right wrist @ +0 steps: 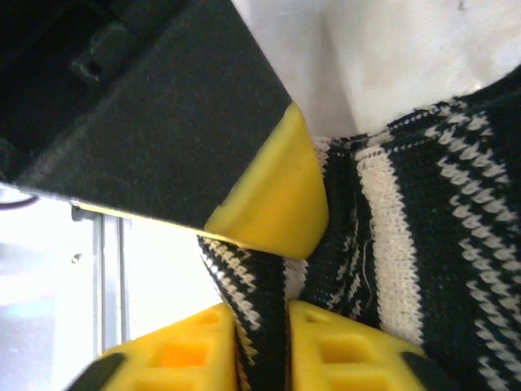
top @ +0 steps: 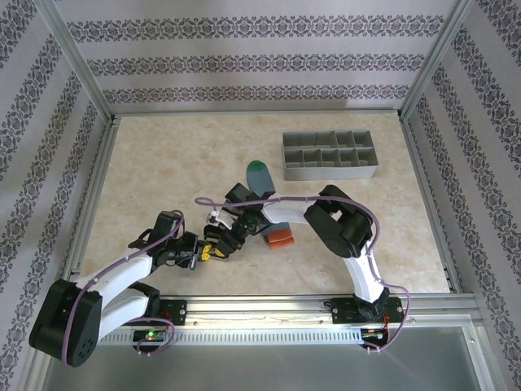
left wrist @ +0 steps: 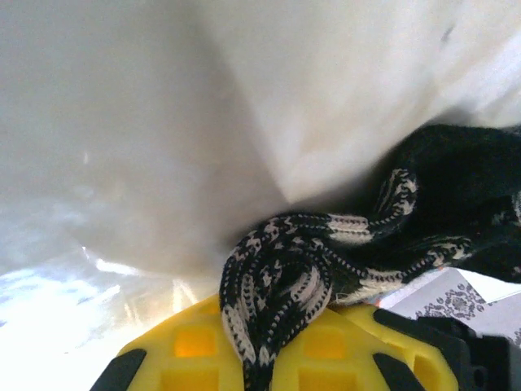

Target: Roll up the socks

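Note:
The black sock with beige stripes (left wrist: 326, 244) is bunched up between my two grippers near the table's front. My left gripper (left wrist: 273, 326) is shut on one fold of it, the knit squeezed between the yellow fingers (left wrist: 187, 342). My right gripper (right wrist: 260, 330) is shut on another fold of this sock (right wrist: 440, 204), fabric filling the narrow gap. From above, the left gripper (top: 210, 251) and right gripper (top: 241, 221) nearly touch. The grey-blue sock lies flat behind them, with its green toe (top: 259, 174) far, its orange cuff (top: 281, 239) near, and its middle under the right arm.
A grey compartmented tray (top: 330, 173) stands at the back right. One yellow fingertip of the left gripper (right wrist: 273, 204) crosses close in front of the right wrist camera. Metal frame rails (top: 269, 303) border the table's near edge.

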`<control>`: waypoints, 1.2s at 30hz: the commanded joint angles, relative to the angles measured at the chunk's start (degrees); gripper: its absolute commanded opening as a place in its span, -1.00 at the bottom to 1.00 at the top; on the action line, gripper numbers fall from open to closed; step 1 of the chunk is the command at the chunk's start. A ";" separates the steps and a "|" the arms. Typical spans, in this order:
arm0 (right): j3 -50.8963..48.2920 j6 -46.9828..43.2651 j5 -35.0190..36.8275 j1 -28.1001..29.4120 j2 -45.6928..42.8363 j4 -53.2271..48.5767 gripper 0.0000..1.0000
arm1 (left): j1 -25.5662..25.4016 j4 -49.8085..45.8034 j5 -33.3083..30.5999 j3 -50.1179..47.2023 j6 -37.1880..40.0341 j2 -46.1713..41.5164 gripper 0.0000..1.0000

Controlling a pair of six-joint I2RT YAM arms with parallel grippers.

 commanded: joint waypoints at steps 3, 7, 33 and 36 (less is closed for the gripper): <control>-12.08 -9.96 20.61 4.28 -13.13 8.01 -0.26 | -0.52 -15.88 -2.63 0.31 0.19 -3.02 -1.00; -22.67 -16.85 31.83 8.88 -21.68 21.92 0.13 | -0.72 -18.13 -2.97 1.71 0.50 -3.08 -1.00; -13.21 -28.80 63.32 24.20 -9.03 17.93 -1.00 | -0.74 -15.91 -2.76 2.69 0.65 -1.29 -0.96; -13.60 -23.94 55.06 22.18 -10.46 14.01 -1.00 | -0.75 -16.26 -3.18 3.14 0.20 -3.86 -0.47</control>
